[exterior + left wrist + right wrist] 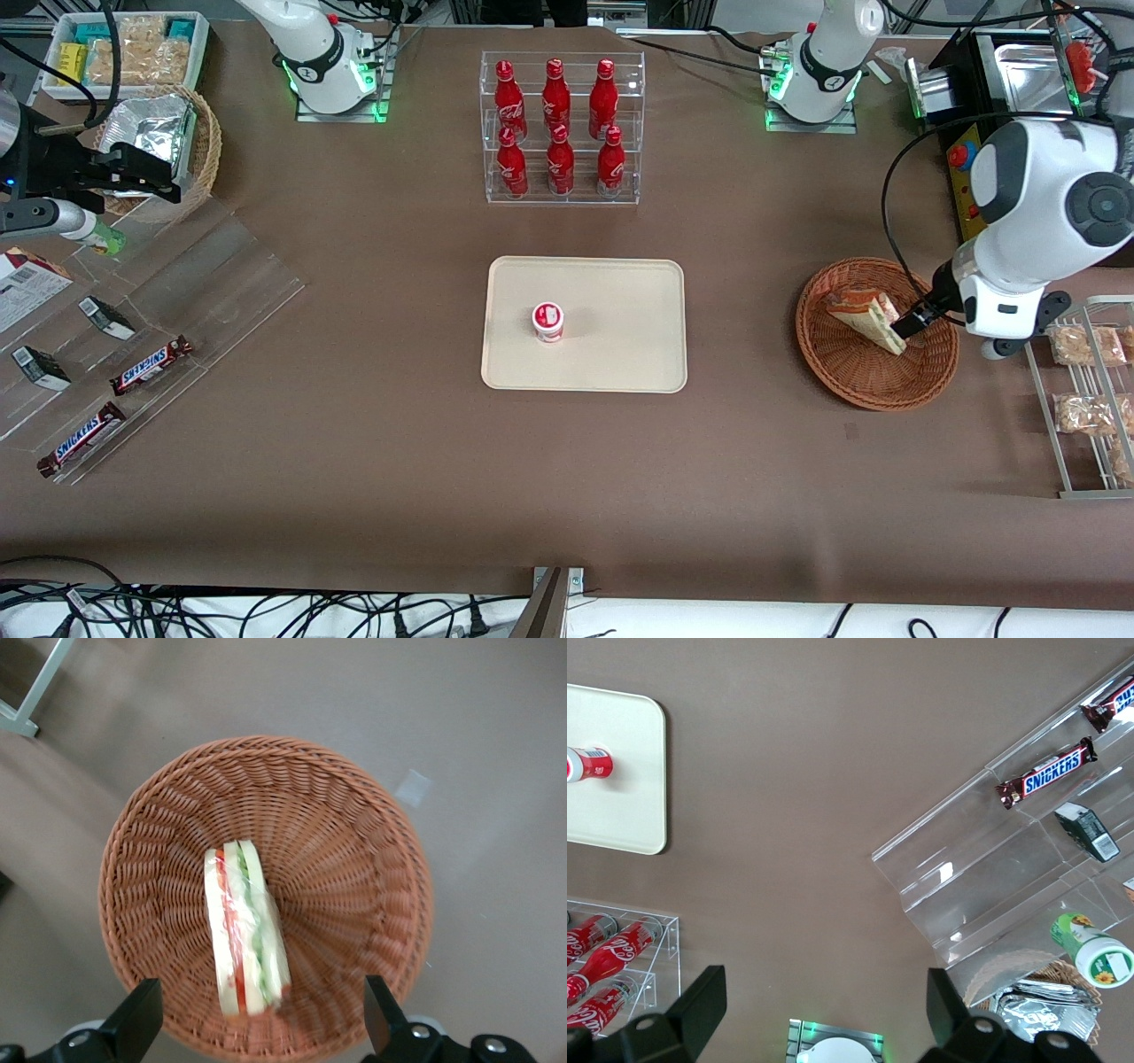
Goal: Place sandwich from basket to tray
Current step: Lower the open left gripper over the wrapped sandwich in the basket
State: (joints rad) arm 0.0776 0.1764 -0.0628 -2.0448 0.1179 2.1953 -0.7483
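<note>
Hovering over the basket (877,354), the gripper (911,321) has its fingers (133,1023) spread wide apart, gripping nothing. From the wrist view, one finger sits over the basket's rim on each side, and the sandwich (244,926) lies between them, lower down, untouched.

That sandwich (866,317) rests inside the basket on its woven floor, standing on edge so its green, red and pale layers show from above. In the front view it lies against the part of the basket farther from the camera, with the gripper's dark tip just beside its lower corner.

Toward the table's middle lies the tray (585,363), well apart from the basket. A small red-and-white cup (548,322) stands upright on it, near its centre.

Farther from the camera than the tray, a clear rack (562,128) holds six red bottles in two rows. At the parked arm's end of the table, a clear stepped stand (159,301) carries Snickers bars (151,365). At the working arm's end, a wire rack (1094,399) holds bagged snacks, close to the basket.
</note>
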